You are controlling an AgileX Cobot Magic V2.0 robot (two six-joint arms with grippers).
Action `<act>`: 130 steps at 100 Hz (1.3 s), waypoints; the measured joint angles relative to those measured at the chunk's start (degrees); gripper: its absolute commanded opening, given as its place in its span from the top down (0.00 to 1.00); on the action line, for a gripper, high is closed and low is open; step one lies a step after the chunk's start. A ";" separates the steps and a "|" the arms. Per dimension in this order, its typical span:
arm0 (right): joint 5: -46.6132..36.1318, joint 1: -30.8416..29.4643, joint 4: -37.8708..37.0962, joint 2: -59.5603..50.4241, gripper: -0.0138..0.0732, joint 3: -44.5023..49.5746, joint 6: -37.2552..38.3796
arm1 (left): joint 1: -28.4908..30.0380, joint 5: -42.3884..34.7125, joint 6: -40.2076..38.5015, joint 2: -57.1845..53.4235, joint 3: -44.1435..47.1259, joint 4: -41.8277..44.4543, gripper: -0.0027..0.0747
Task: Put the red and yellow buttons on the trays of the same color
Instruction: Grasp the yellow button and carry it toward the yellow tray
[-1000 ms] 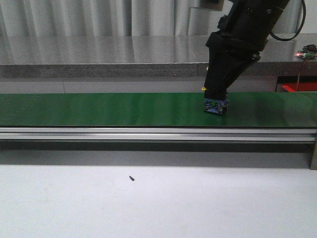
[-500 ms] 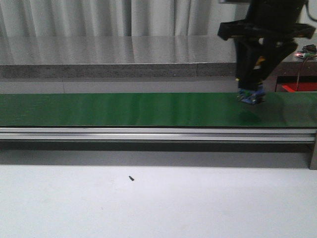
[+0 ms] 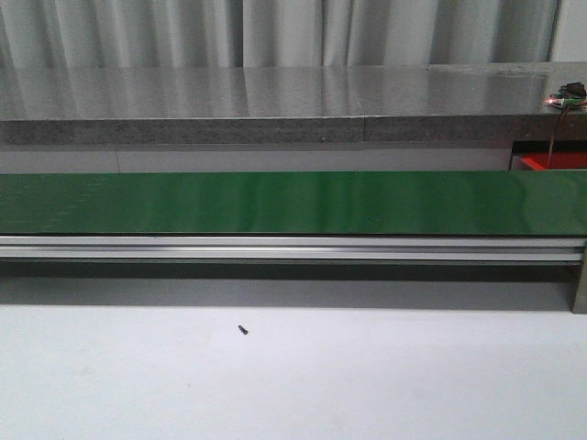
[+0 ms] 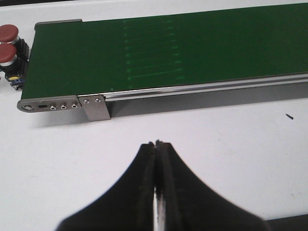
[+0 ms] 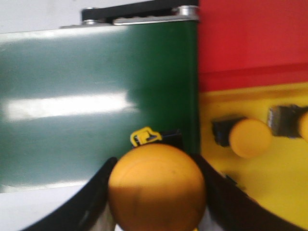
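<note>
Right gripper (image 5: 156, 211) clamps 1 yellow button (image 5: 156, 187) at the conveyor belt's (image 5: 96, 96) end; releasing short of the yellow tray (image 5: 269, 192) risks missing it. Left gripper (image 4: 156, 159) is clenched, empty.

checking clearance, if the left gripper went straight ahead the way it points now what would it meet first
Probably the conveyor's near aluminium side rail, past bare white tabletop. The shut left gripper may be high enough to pass over it; depth is unclear.
</note>
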 measured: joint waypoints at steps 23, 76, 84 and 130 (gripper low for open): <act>0.00 -9.88 -1.05 -4.69 0.75 5.74 5.13 | 0.00 0.00 0.00 0.00 0.00 0.00 0.99; -5.84 -23.02 -5.07 -4.86 0.75 16.38 9.45 | 0.00 0.00 0.00 0.00 0.00 0.00 0.99; -7.13 -23.40 -5.07 -3.82 0.75 16.77 9.45 | 0.00 0.00 0.00 0.00 0.00 0.00 0.99; -12.19 -23.49 -4.41 6.41 0.75 16.89 9.60 | 0.00 0.00 0.00 0.00 0.00 0.00 0.99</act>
